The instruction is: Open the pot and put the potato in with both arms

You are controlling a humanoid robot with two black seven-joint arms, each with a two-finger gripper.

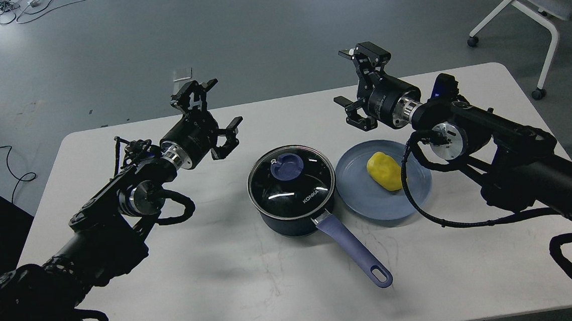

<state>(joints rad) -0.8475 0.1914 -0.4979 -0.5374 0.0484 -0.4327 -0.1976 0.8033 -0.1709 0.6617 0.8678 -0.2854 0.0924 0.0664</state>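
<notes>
Two grippers idle, nothing grasped: left gripper (206, 114) splayed wide above the tabletop (214, 281) toward its left side, right gripper (358, 82) likewise spread, hovering near the far edge, beyond the plate (369, 200).

Pot (292, 193) sat mid-tabletop, lid (290, 180) seated, lavender handle (355, 249) pointing to the near right corner. Potato (386, 171) lay on the plate, just right of the pot, plate rim near or possibly touching the pot wall; hard to tell from this angle.

Step in hand, by judgement: lid off first. Nothing started yet.

Advice for doing it well:
- Left gripper to the purple knob (286, 166), approach from straight above, fingers either side, clench only once centred.
- Lift vertical until clear of the rim; glass lid, so no dragging sideways, else pot could skid.
- Park lid on the bare left half of the tabletop, well apart from the pot.
- Right gripper onto potato across its short axis; smooth, rounded, likely slippery, so a low grip.
- Short hop over the rim, release low inside.
- Watch the right arm's cable loop (411, 192) draped over the plate; snag risk.
</notes>
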